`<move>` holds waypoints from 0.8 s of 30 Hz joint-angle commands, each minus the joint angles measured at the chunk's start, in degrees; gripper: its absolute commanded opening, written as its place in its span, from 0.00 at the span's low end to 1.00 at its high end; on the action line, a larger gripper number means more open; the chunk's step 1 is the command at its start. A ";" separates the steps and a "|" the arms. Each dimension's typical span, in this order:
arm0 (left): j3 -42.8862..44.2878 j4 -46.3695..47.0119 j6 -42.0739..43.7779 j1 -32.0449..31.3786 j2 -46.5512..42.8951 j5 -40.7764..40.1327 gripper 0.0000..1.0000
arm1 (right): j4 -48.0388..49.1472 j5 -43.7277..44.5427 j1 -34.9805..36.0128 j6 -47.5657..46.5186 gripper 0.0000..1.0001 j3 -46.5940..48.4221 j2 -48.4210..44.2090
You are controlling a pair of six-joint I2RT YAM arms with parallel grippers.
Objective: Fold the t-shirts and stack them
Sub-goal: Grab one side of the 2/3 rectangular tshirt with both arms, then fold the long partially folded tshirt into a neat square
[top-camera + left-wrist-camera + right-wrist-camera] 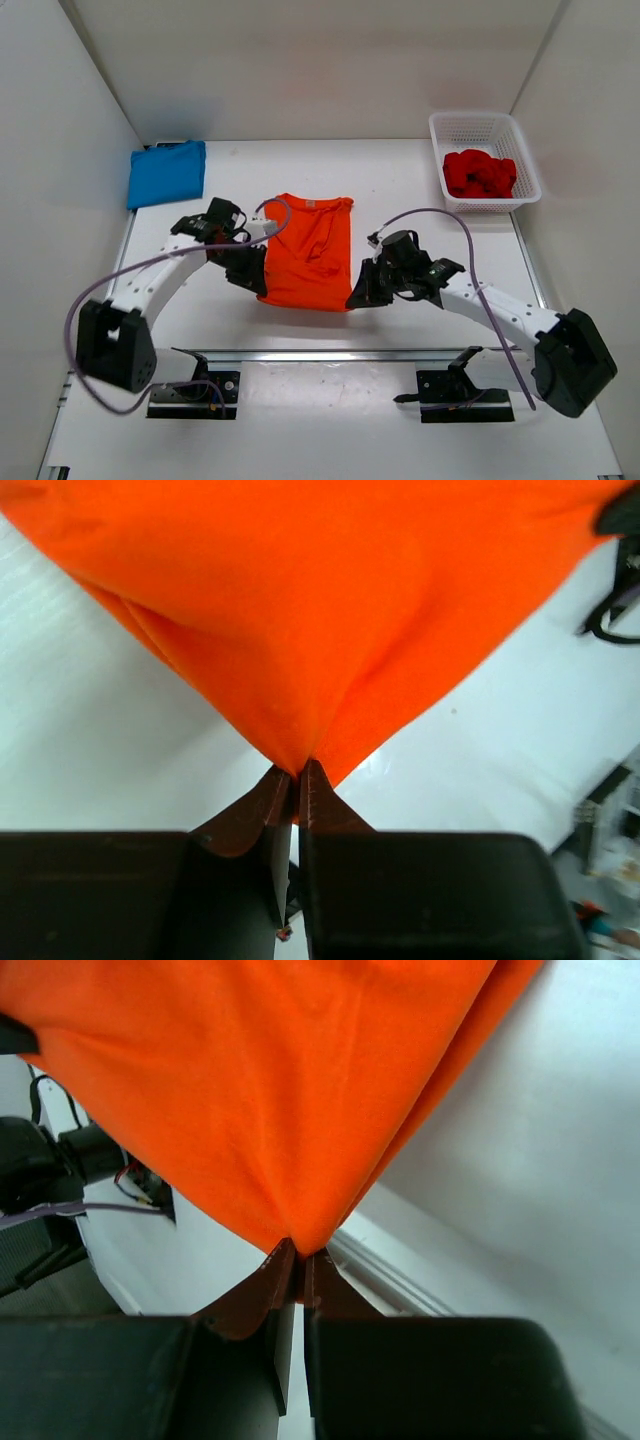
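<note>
Left gripper [297,772] and right gripper [298,1257], each clamped on one corner of the orange t-shirt [312,250], cloth fanning out ahead of the jaws

1. T-shirts: three in all, namely one blue t-shirt [167,172], one orange t-shirt [308,252] and one red t-shirt [478,174] (the red one is crumpled, so I count it as one by its colour only).
2. Baskets: one white basket [478,128].
3. Robot arms: two, the left arm [150,285] and the right arm [500,310].
4. Grippers: two, the left gripper [297,770] and the right gripper [300,1255], each with two fingers.
5. Tables: one white table [400,180].
</note>
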 commanded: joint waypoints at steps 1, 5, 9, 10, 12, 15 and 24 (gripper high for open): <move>-1.55 -3.54 2.45 -1.33 -9.00 -1.97 0.15 | -5.25 2.97 2.15 3.24 0.00 -0.18 -4.79; -4.36 -2.84 1.75 0.33 -16.99 -1.62 0.11 | -9.20 5.34 6.01 5.44 0.00 2.45 -9.11; -4.11 -2.66 1.05 2.09 -20.00 0.84 0.11 | -12.72 5.35 7.96 6.23 0.00 7.89 -7.98; -3.58 -2.92 0.87 2.53 -20.09 1.19 0.10 | -12.81 5.17 7.61 5.80 0.00 8.08 -7.80; -2.09 -2.67 0.61 3.94 -18.87 1.72 0.10 | -14.12 5.00 7.35 5.18 0.00 11.06 -5.87; 1.77 -3.10 0.61 7.01 -15.36 2.68 0.09 | -14.75 2.89 2.88 0.70 0.00 17.03 -1.66; 15.14 -4.51 -0.44 9.03 6.71 5.05 0.07 | -10.45 -9.92 -8.47 -9.41 0.00 28.64 16.09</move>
